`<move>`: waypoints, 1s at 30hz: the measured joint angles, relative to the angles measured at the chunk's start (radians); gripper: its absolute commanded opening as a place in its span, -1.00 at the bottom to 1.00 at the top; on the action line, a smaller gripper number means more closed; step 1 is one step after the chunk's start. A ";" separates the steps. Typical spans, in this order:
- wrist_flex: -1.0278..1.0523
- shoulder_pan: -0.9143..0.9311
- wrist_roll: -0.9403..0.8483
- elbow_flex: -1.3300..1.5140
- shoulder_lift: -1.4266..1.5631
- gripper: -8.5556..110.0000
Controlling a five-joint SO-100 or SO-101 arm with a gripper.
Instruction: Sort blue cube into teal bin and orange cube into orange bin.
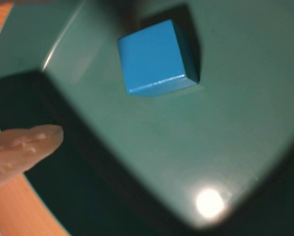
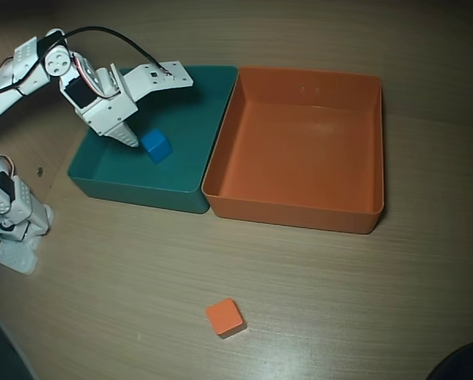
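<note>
The blue cube (image 2: 156, 146) lies free on the floor of the teal bin (image 2: 185, 170), near its middle. The wrist view shows the blue cube (image 1: 157, 56) close up on the teal bin floor (image 1: 196, 137), with nothing touching it. My gripper (image 2: 162, 112) hovers over the teal bin with its jaws half open and nothing between them. One pale fingertip (image 1: 29, 142) shows at the left of the wrist view, apart from the cube. The orange cube (image 2: 224, 317) sits on the table in front of the bins. Beside the teal bin, on its right, stands the orange bin (image 2: 292, 210), with nothing in it.
The two bins touch side by side at the back of a wooden table (image 2: 363, 309). A second arm's gripper shows at the left edge. A dark shape (image 2: 462, 362) sits at the bottom right corner.
</note>
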 measured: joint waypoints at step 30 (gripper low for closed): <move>0.003 0.723 0.015 -0.844 -0.397 -0.95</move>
